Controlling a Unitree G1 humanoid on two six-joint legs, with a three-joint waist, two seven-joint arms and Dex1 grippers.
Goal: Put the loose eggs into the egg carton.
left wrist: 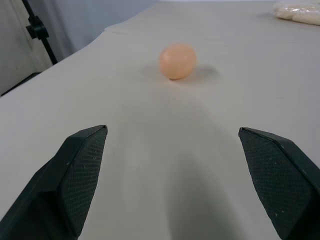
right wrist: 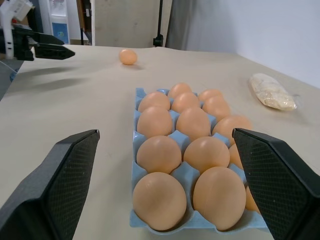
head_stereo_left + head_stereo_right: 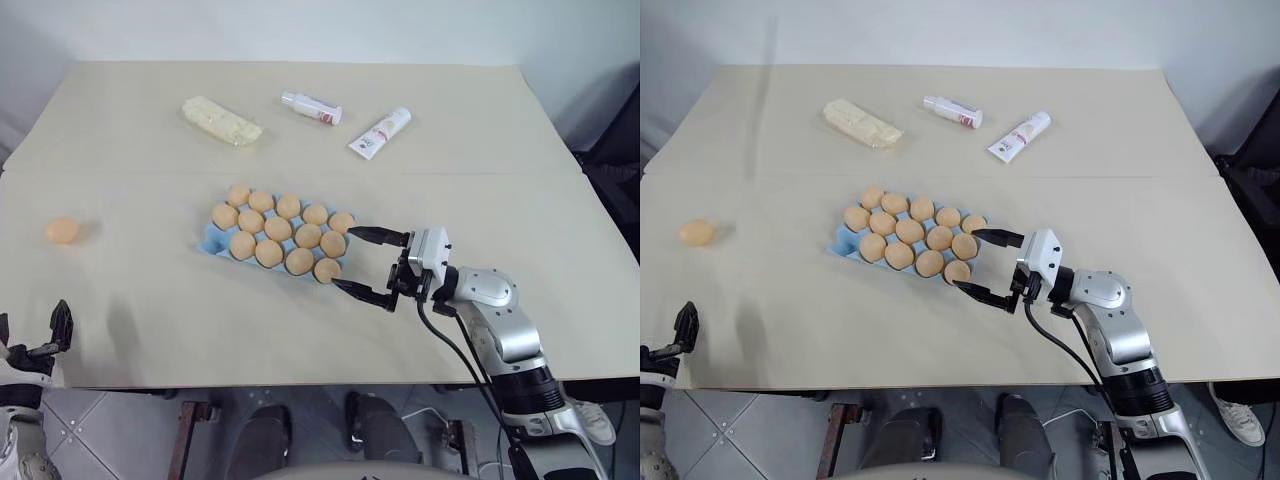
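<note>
One loose egg [image 3: 62, 231] is lying alone on the cream table [image 3: 500, 120], straight ahead of the left gripper [image 1: 172, 150], whose fingers are standing wide apart and empty. It is sitting well apart from the light blue egg carton [image 3: 211, 240], which is nearly full and waiting just in front of the right gripper [image 3: 370, 265], also spread and empty. Smooth, rounded and likely brittle, the egg is asking for a gentle pinch across its middle.

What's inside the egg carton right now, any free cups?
The egg carton holds tan-orange eggs in three rows, about fourteen showing from the head views. Blue shows bare at its left end, but whether an open cup sits there is unclear. The cups' insides are covered by the eggs.
</note>
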